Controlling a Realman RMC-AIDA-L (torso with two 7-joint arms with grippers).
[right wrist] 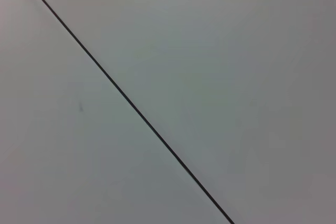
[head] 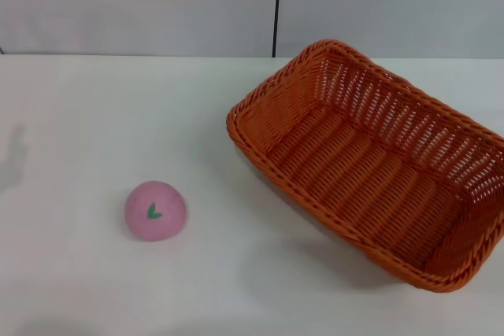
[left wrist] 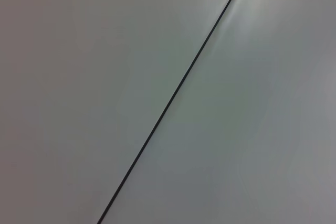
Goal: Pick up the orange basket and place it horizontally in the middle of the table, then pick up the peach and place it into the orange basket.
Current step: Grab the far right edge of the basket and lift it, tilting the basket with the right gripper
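Observation:
The orange basket [head: 370,167] lies on the white table [head: 94,116] at the right in the head view, set at a diagonal with its open side up and nothing inside. The peach [head: 155,210] sits on the table at the left front, well apart from the basket, its green leaf mark facing me. Neither gripper appears in the head view. Both wrist views show only a plain grey panelled surface with a thin dark seam, and no fingers.
A grey wall with a dark vertical seam [head: 276,5] rises behind the table's far edge. The basket's right end reaches the edge of the head view.

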